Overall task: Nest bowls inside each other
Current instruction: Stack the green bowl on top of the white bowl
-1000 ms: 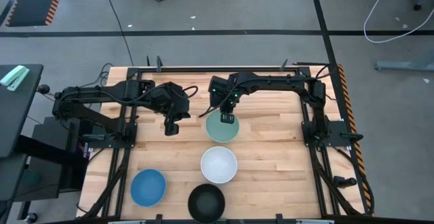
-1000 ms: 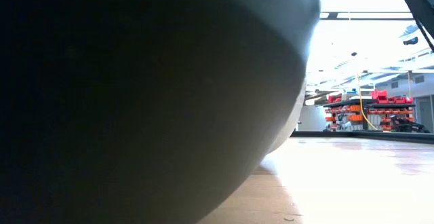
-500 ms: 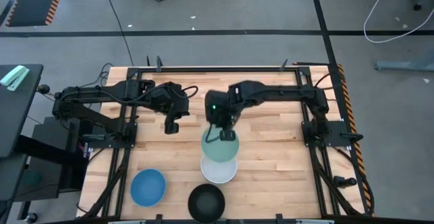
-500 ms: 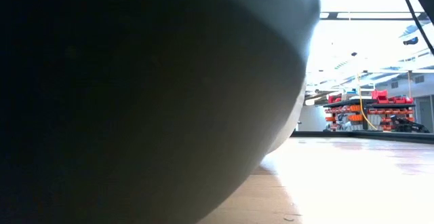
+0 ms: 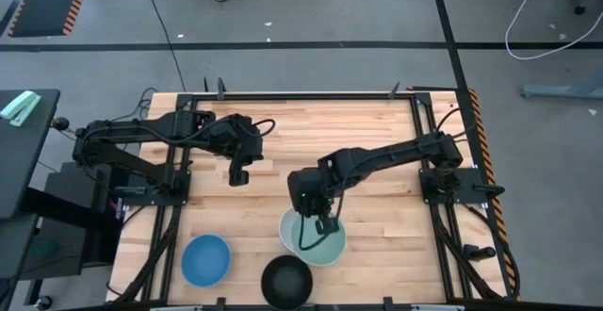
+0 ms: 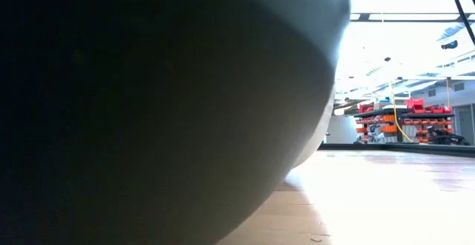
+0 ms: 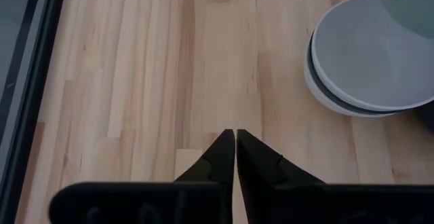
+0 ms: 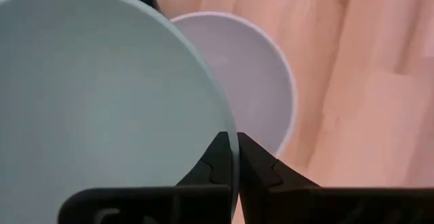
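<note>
So our right gripper (image 8: pixel 234 157) has its two fingers pinched tight on the rim of the mint green bowl (image 5: pixel 323 243), one finger inside and one outside the wall. In the high view we've got that bowl sitting partly over the white bowl (image 5: pixel 288 228), offset toward the right side of the table rather than centred (whether it's touching the white one or just above it, we can't tell). The right wrist view shows the white bowl (image 8: pixel 254 88) peeking out past the mint rim.

The black bowl (image 5: pixel 285 280) is just beside that pair at the near edge of the table (image 5: pixel 377 141), and the blue bowl (image 5: pixel 205 259) sits further left, apart from the others.

Our left gripper (image 7: pixel 234 142) is parked over bare wood on the left half, fingers nearly together with a thin gap and nothing between them. Its wrist camera looks like it catches a dark band under the white bowl's rim.

The low view is mostly blocked by one big dark bowl side right up close.
</note>
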`<state>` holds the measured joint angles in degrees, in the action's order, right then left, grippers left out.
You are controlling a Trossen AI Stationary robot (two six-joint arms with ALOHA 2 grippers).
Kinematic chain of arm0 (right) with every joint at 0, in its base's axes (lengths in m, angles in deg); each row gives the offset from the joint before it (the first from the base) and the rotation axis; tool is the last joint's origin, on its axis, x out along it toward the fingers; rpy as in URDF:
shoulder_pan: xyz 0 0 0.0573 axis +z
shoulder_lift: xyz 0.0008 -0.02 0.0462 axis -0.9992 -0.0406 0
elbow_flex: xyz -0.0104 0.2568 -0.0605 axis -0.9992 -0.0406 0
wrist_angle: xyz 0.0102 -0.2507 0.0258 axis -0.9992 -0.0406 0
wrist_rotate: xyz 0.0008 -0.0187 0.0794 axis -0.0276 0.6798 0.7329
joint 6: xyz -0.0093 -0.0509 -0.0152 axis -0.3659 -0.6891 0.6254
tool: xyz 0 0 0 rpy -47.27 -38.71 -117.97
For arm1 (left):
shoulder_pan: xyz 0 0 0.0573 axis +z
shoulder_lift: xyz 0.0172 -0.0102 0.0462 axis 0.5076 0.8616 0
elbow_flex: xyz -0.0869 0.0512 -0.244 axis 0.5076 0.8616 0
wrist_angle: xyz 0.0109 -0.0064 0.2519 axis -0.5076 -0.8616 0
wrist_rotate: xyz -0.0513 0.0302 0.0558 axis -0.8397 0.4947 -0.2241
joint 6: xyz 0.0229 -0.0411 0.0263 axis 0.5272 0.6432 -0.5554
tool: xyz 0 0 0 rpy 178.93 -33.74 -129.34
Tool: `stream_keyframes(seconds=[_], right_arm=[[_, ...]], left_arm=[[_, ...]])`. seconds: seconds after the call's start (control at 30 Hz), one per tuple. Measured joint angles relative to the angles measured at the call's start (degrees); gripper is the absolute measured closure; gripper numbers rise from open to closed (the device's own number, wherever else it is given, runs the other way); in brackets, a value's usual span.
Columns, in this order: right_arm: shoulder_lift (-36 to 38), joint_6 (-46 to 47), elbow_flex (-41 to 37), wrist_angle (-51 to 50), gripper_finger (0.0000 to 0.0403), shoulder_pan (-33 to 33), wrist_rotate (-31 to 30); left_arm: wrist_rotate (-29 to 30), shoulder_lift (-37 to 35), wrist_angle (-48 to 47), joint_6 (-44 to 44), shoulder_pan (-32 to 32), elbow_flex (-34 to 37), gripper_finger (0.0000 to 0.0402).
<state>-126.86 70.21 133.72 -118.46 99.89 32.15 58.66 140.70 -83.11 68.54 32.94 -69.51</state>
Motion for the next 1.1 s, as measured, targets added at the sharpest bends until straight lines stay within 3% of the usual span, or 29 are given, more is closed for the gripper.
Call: stream_keyframes(seconds=[0.37, 0.83, 1.1], right_arm=[[0.0, -2.9, -10.8, 9.8, 0.0396, -5.9, 2.3], [0.0, -1.8, -11.7, 11.6, 0.0396, -5.7, 4.7], [0.0, -1.7, -11.8, 11.3, 0.0396, -5.4, 4.4]], left_arm=[[0.0, 0.0, 0.0, 0.0, 0.0, 0.0, 0.0383], [0.0, 0.0, 0.0, 0.1, 0.0, 0.0, 0.0392], [0.0, 0.0, 0.0, 0.9, 0.0, 0.0, 0.0376]])
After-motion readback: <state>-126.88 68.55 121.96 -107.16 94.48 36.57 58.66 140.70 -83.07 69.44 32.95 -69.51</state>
